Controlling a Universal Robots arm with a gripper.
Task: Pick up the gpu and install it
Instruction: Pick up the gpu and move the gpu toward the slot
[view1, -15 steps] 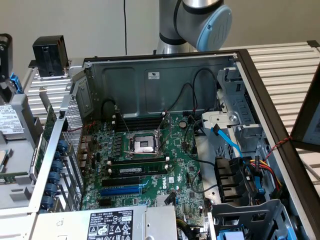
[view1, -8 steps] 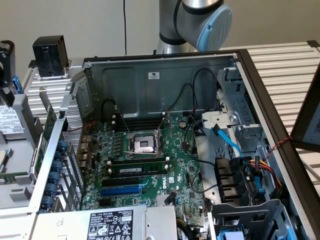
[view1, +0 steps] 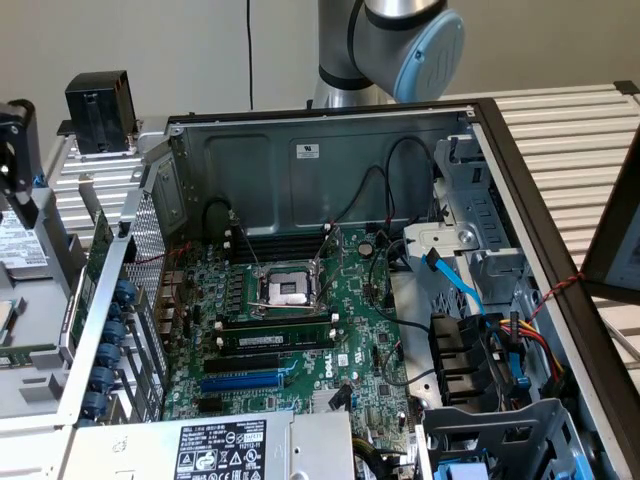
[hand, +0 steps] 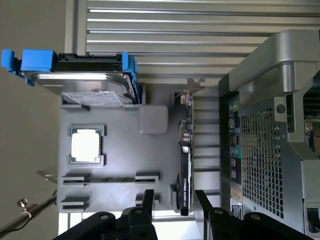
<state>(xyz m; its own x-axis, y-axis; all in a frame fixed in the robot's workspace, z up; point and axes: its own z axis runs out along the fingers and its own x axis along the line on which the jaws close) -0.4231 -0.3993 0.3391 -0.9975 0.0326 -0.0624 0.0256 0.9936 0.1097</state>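
Pickup stage: the gripper (hand: 175, 206) hangs open-fingered above the gpu (hand: 185, 170), which stands upright on the grey tray (hand: 120, 150) edge nearest the case (hand: 260, 150). A clean grip needs centred fingers.

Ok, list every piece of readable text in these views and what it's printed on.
"DELL", seemingly: large green motherboard.
"NVIDIA", seemingly, rest blurred: small green circuit card with black fan shroud.
Too small to read: white power supply label; white sticker on grey case wall; silver hard drive's label.

The black-shrouded gpu (hand: 184, 167) stands on edge in the grey tray (hand: 120, 150).
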